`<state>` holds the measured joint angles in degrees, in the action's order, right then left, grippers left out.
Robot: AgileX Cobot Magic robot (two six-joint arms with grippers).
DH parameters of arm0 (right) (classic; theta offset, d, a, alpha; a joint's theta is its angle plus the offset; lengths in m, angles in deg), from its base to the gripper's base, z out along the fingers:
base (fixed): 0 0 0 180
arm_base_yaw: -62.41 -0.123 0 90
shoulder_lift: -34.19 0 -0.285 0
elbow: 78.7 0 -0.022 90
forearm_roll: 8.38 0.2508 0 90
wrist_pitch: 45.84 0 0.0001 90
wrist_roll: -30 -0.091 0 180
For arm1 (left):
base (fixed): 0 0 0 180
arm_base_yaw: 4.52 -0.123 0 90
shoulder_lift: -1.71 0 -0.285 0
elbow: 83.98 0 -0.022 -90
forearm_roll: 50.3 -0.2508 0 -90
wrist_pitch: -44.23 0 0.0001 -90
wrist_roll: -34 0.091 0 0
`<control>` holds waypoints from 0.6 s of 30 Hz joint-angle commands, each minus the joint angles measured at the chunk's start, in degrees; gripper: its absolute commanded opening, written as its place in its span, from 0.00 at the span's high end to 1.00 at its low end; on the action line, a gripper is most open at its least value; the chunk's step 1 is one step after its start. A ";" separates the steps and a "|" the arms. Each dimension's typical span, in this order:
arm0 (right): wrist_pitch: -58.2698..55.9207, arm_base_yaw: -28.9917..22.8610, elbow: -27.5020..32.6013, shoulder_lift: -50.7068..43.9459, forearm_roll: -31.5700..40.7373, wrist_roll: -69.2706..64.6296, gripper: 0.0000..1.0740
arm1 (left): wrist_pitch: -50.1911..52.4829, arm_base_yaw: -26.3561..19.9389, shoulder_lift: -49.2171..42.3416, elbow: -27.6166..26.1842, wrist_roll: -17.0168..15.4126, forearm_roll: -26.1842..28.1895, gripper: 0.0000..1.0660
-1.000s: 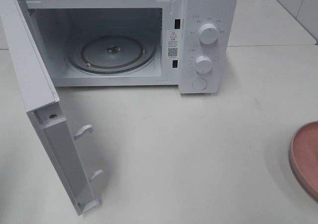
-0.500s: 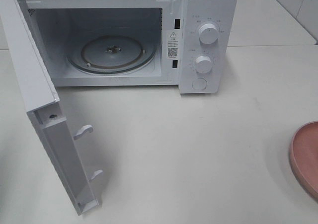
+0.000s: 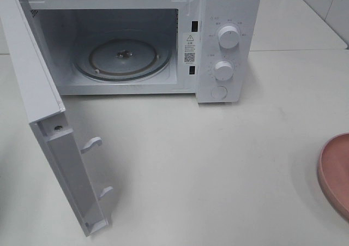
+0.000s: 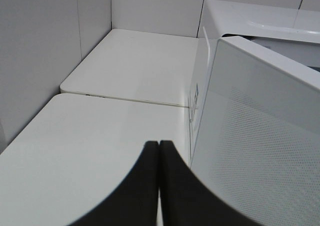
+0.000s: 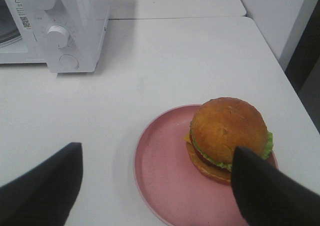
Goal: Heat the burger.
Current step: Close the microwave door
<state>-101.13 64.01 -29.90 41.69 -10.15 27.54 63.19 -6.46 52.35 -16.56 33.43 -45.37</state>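
A white bench [image 3: 218,164] carries a white microwave [image 3: 229,17] with its door [image 3: 38,104] swung open. Behind the microwave, a seam divides the bench from a second white surface [image 4: 140,65], backed by pale panelled walls [image 4: 45,45]; soft, even light.

The white table [image 3: 218,164] carries two things — an open microwave [image 3: 229,17] and a pink plate [image 3: 335,172].

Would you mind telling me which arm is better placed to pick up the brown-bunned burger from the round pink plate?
Right. The right gripper is open, with the brown-bunned burger on the round pink plate just ahead. The left gripper is shut beside the white microwave's open door, with no burger in view.
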 commanded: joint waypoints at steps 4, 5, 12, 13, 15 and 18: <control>0.23 0.40 0.11 -1.43 0.23 0.74 0.29 | 6.25 -0.06 5.27 0.06 -5.39 -4.93 1.00; 0.23 0.40 0.11 -1.43 0.23 0.74 0.29 | 7.79 -0.06 6.82 0.06 -7.10 -6.93 1.00; 0.23 0.40 0.11 -1.43 0.23 0.74 0.29 | 13.06 0.00 11.75 0.06 -12.89 -14.15 1.00; 0.23 0.40 0.11 -1.43 0.23 0.74 0.29 | 15.30 0.00 13.29 0.06 -14.73 -16.50 1.00; 0.23 0.40 0.11 -1.43 0.23 0.74 0.29 | 17.70 0.34 14.61 0.06 -15.58 -19.31 1.00; 0.23 0.40 0.11 -1.43 0.23 0.74 0.29 | 21.08 1.20 17.07 0.06 -16.10 -23.20 1.00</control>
<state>-101.13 64.01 -29.90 41.69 -10.15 27.54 80.10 -6.18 67.65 -16.56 18.48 -64.85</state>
